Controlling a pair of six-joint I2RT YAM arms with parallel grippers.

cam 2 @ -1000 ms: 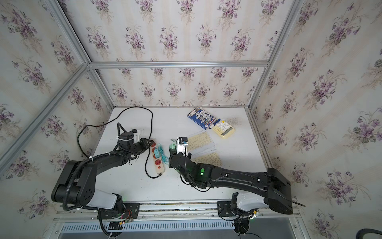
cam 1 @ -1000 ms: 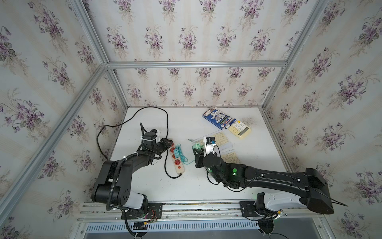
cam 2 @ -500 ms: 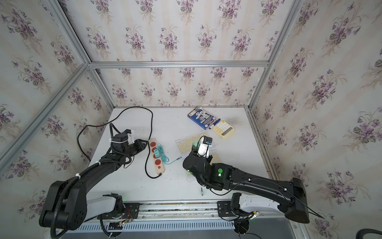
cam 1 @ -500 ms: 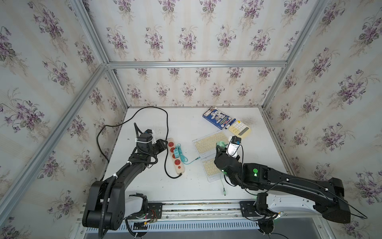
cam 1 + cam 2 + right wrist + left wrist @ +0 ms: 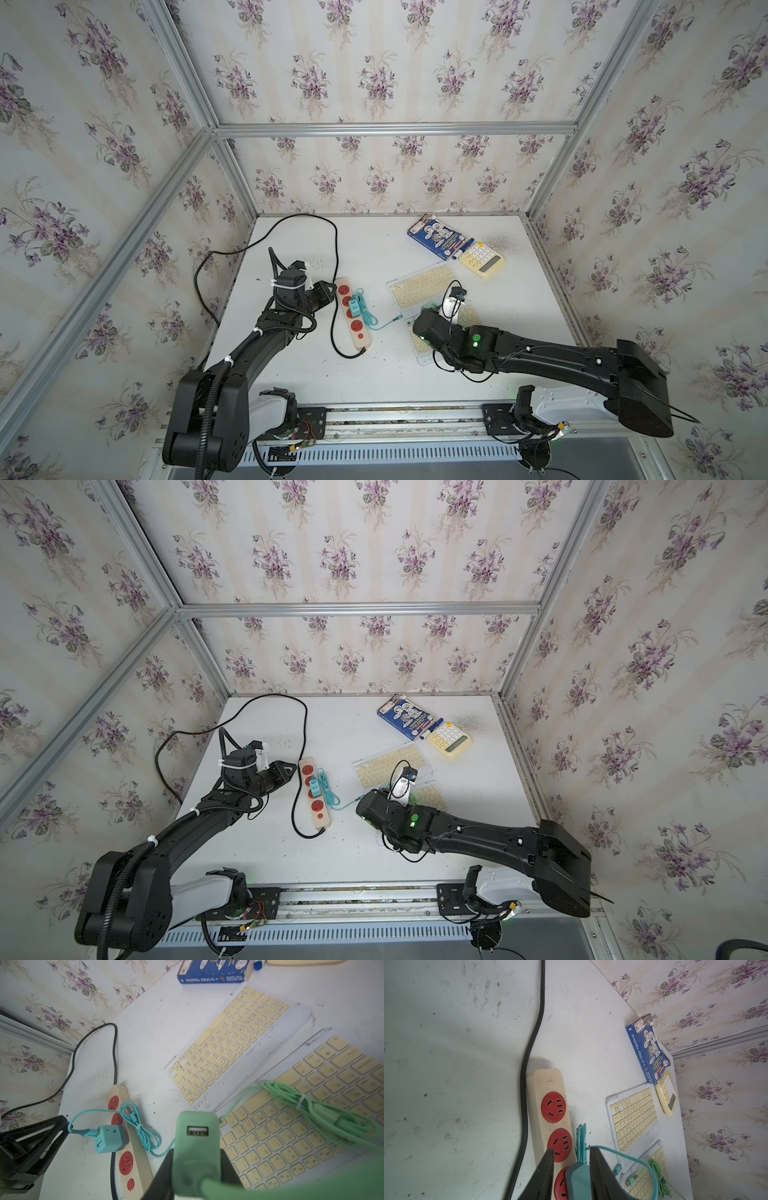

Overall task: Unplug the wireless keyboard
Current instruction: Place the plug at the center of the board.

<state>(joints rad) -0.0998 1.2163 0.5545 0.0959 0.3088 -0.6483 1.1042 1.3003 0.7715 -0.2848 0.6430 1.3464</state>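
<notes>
Two white keyboards with cream keys lie side by side, the far keyboard [image 5: 419, 284] [image 5: 226, 1043] and the near keyboard [image 5: 469, 318] [image 5: 291, 1126]. My right gripper [image 5: 196, 1153] [image 5: 432, 309] is shut on a green charger [image 5: 196, 1138] over the near keyboard; its bundled green cable [image 5: 311, 1103] rests on the keys. A teal charger [image 5: 354, 309] [image 5: 108, 1138] sits plugged in the beige power strip [image 5: 360, 332] [image 5: 546, 1082]. Its teal cable [image 5: 623, 1151] reaches the far keyboard's corner. My left gripper [image 5: 572, 1150] [image 5: 330, 289] stands open beside the strip, just short of the teal charger, holding nothing.
A blue book [image 5: 434, 241], a marker [image 5: 463, 249] and a cream calculator [image 5: 482, 259] lie at the back right. The strip's black cord [image 5: 307, 220] loops across the back left and along the strip's left side. Walls close in on three sides.
My right gripper carried the green charger from beside the power strip rightward over the keyboards, then came back a little to the left. The left gripper stayed by the strip's far end.
</notes>
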